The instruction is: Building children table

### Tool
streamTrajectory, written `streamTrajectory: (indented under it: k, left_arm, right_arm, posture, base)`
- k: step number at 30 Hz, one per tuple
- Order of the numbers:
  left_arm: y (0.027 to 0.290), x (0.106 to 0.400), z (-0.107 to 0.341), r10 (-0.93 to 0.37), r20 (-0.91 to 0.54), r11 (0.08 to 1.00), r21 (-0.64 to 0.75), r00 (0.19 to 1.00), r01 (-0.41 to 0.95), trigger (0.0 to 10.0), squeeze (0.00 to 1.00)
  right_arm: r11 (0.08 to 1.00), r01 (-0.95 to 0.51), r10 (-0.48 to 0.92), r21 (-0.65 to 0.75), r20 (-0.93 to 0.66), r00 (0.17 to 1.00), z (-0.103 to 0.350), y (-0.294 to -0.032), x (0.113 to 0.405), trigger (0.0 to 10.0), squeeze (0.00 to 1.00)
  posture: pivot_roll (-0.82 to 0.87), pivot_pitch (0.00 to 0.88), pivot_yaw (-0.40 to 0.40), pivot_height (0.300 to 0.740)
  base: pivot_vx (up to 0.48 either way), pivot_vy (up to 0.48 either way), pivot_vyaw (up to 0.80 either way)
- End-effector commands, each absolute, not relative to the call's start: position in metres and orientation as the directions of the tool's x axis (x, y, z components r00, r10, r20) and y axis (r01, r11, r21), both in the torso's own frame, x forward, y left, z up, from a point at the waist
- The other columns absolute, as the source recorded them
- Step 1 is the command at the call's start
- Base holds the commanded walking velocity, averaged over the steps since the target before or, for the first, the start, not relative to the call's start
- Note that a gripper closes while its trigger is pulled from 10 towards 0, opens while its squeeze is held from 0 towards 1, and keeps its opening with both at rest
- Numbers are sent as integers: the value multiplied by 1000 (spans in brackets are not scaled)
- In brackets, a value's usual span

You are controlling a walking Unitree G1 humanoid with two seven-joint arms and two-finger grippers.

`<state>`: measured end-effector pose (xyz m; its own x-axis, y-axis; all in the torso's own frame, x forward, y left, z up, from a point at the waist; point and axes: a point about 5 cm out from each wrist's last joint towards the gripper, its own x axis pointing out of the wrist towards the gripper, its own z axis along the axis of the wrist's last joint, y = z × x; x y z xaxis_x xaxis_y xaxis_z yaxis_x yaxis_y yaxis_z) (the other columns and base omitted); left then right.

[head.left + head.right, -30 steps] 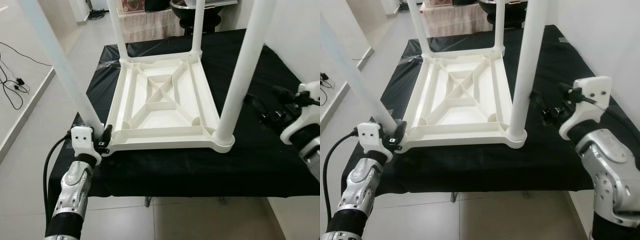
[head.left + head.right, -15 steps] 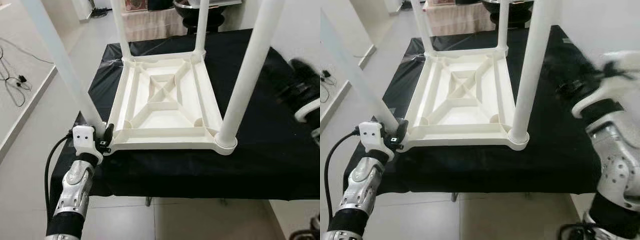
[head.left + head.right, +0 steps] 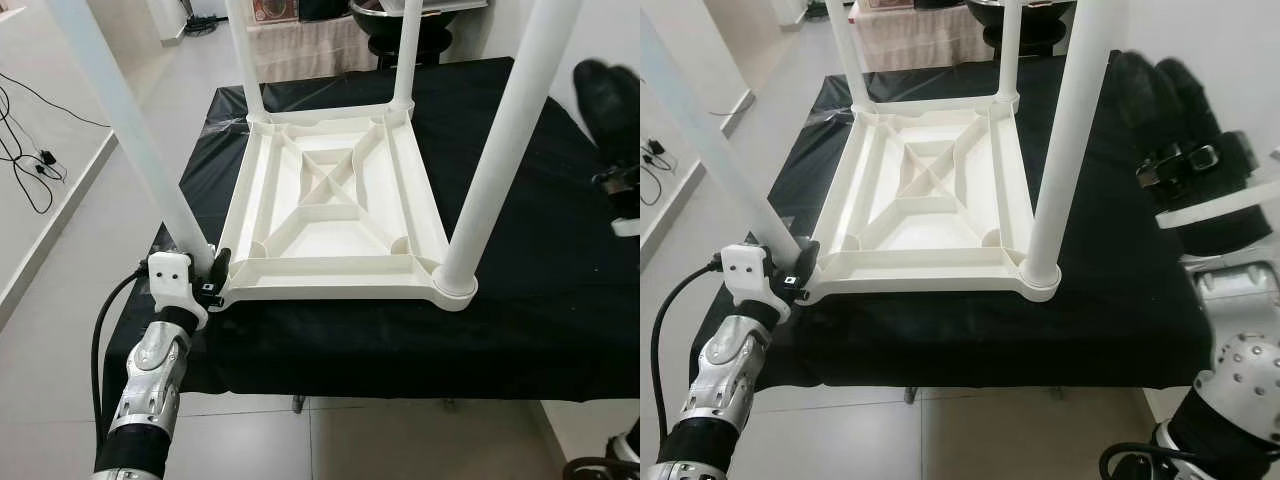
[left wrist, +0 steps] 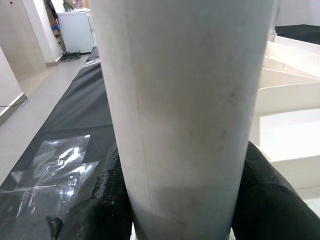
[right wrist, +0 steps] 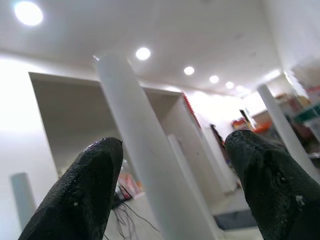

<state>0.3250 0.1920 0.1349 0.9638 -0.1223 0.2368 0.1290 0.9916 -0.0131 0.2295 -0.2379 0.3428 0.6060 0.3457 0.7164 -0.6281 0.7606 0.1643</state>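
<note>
From my seat: the white kids' table [image 3: 335,205] sits upside down on the black-covered tabletop [image 3: 520,320], four legs pointing up. My left hand [image 3: 213,277] is clenched around the near-left leg [image 3: 130,130] right at its base, by the tabletop's front-left corner. My right hand [image 3: 1165,85] is raised off to the right with its fingers spread and nothing in them, well apart from the near-right leg [image 3: 1065,150]. Tile floor [image 3: 60,200] on the left with some cables [image 3: 30,160]; a wall close on the right.

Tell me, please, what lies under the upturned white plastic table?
A black cloth spreads beneath the upturned white plastic table, draping over its support's edges. Whatever holds the cloth up is covered.
</note>
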Motion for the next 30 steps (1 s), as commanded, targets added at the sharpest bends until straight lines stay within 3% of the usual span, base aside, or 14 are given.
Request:
streamTrajectory:
  k: [1, 6, 8, 13, 21, 29, 30]
  left_arm:
    - [197, 324, 127, -119, 195, 993, 19, 974, 118, 10000, 0]
    - [197, 324, 127, -119, 194, 993, 20, 974, 117, 10000, 0]
    - [196, 324, 128, -117, 194, 993, 20, 974, 115, 10000, 0]
    - [196, 325, 128, -116, 195, 993, 20, 974, 115, 10000, 0]
    - [195, 325, 128, -115, 197, 993, 19, 974, 113, 10000, 0]
    - [195, 325, 128, -115, 196, 993, 20, 974, 113, 10000, 0]
    - [196, 325, 128, -115, 196, 993, 20, 974, 114, 10000, 0]
  right_arm:
    - [736, -673, 422, 78, 724, 546, 351, -227, 220, 10000, 0]
    - [756, -654, 496, 16, 638, 589, 346, -213, 225, 10000, 0]
    - [829, -558, 488, -35, 534, 691, 338, -209, 237, 10000, 0]
    - [903, -426, 403, -54, 448, 798, 331, -212, 251, 10000, 0]
    - [948, -319, 297, -6, 384, 875, 321, -219, 264, 10000, 0]
    - [962, -271, 240, 26, 386, 891, 317, -215, 268, 10000, 0]
    - [962, -271, 239, 30, 388, 890, 317, -213, 269, 8824, 0]
  posture:
    - [-152, 137, 57, 740]
    - [-151, 138, 57, 740]
    - [-152, 140, 57, 740]
    - [-151, 140, 56, 740]
    - [-152, 144, 53, 740]
    - [-154, 144, 54, 740]
    - [-154, 144, 53, 740]
  base:
    - [0, 0, 0]
    - [0, 0, 0]
    - [0, 0, 0]
    - [0, 0, 0]
    - [0, 0, 0]
    - [0, 0, 0]
    - [0, 0, 0]
